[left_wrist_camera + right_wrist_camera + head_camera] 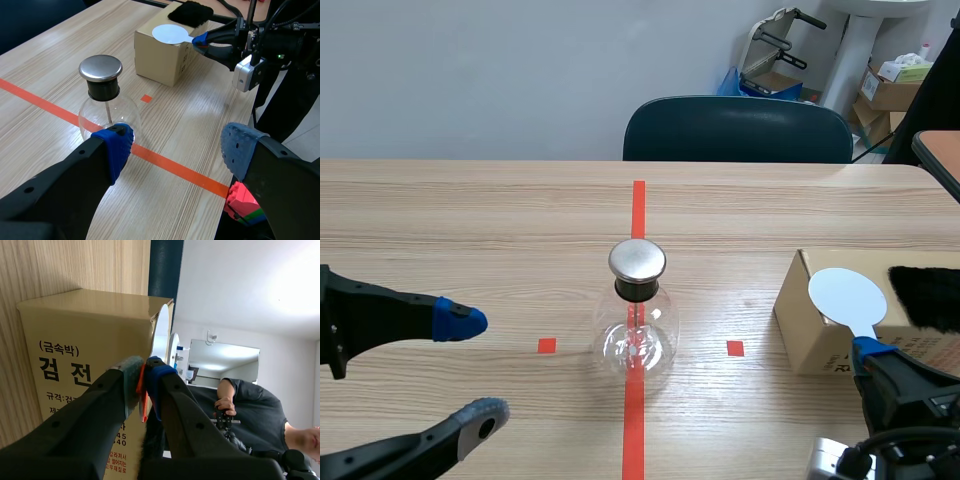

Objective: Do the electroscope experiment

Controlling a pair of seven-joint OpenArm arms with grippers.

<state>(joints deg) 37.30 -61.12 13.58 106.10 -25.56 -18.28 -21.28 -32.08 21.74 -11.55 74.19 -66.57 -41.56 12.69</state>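
**Right end effector on the disc; flask untouched**

Right end effector (145, 375): fingers almost together, pinching the thin handle of the white disc (846, 295). In the wrist view an orange-red sliver shows between the pads. The disc lies flat on top of the cardboard box (810, 340), just beside the black fur pad (925, 295) on the same top.

Judgement: the box acts as a raised stand, so the handle sticks out past its edge and can be pinched from the side. The fur sits next to the disc as the rubbing surface for charging it.

Left end effector (475, 368): about half open, holding nothing. It sits well above the tabletop (470, 230), short of the glass flask (637, 335) and apart from it in the scene view. It is probably placed there to steady the flask if needed.

Flask: upright at mid-tabletop on the red tape line and well apart from the box. The metal cap (637, 260) is on top, with a thin rod hanging inside the glass. The leaves are too small to read.

Step in hand, as I judge it: lift the disc, rub it on the fur, then carry it to the cap.

Risk: the thin handle may pivot in the pinch, and a careless approach could knock the flask.
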